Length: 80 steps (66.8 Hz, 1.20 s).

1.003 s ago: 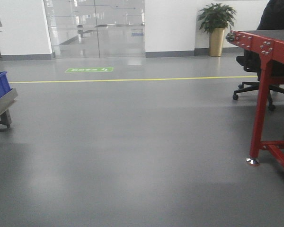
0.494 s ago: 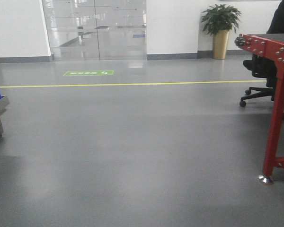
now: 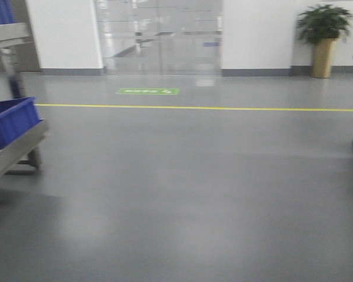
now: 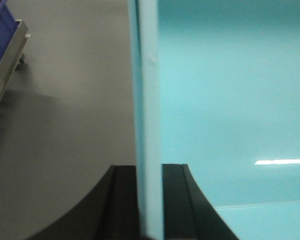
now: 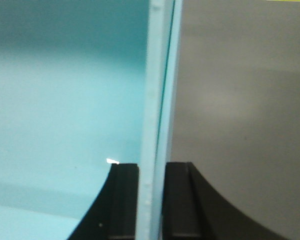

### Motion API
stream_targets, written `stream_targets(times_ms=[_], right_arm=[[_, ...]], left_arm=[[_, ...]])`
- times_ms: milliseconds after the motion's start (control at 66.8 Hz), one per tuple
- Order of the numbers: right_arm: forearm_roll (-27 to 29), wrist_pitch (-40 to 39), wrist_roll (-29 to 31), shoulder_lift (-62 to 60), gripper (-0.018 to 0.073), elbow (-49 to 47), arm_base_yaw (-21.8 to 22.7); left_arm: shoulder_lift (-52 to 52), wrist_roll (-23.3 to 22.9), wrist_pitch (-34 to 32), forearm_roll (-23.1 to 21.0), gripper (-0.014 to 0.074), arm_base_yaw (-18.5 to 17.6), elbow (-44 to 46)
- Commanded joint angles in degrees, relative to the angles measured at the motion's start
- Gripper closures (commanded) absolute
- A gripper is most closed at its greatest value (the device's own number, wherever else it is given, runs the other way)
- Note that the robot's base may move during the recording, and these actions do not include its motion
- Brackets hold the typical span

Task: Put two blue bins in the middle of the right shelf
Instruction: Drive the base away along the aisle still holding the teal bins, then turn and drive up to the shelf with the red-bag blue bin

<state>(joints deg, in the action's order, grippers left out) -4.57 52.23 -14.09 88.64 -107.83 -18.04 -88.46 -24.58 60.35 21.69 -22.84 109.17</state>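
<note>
The job right now looks like carrying. The robot has a bin between its two arms and must drive it to the right shelf.

The front view is smeary. A metal shelf [image 3: 20, 147] stands at the far left edge of the grey floor [image 3: 182, 194]. A dark blue bin [image 3: 9, 120] sits at the front edge of its low ledge. I cannot tell if this is the shelf to go to. Further right are a yellow line [image 3: 212, 108], glass doors [image 3: 159, 35] and a plant [image 3: 322, 38] in the far right corner.

To do this well, I think the robot should roll slowly and hold both arms level. The arms should stay the same way apart, so the bin does not bend or slip. The robot should face the middle ledge squarely before it pushes the bin in.

The left gripper [image 4: 149, 172] is almost closed. Its two black fingers [image 4: 124, 200] pinch the thin left wall of the carried bin [image 4: 230, 100], one finger outside and one inside. The bin looks pale blue-green here, and its inside looks bare. It hangs over the floor.

The right gripper [image 5: 151, 170] pinches the right wall the same way, with the bin's inside to its left. I see one bin in the arms. I cannot tell if a second one sits under it.
</note>
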Motion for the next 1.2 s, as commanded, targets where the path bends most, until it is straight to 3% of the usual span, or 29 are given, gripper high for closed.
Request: stream_targets(times_ms=[0,1183], right_arm=[[2.8,-7.2,1.2,-1.3,0.0722,-1.3,-0.5],[2.8,-7.6,1.2,-1.3,0.0722,-1.3,-0.5]], left_arm=[[0.6,0.7,-4.5,0.6,0.0707,-0.2,0.8],[0.6,0.7,-4.5,0.7,0.0707,-0.2,0.8]])
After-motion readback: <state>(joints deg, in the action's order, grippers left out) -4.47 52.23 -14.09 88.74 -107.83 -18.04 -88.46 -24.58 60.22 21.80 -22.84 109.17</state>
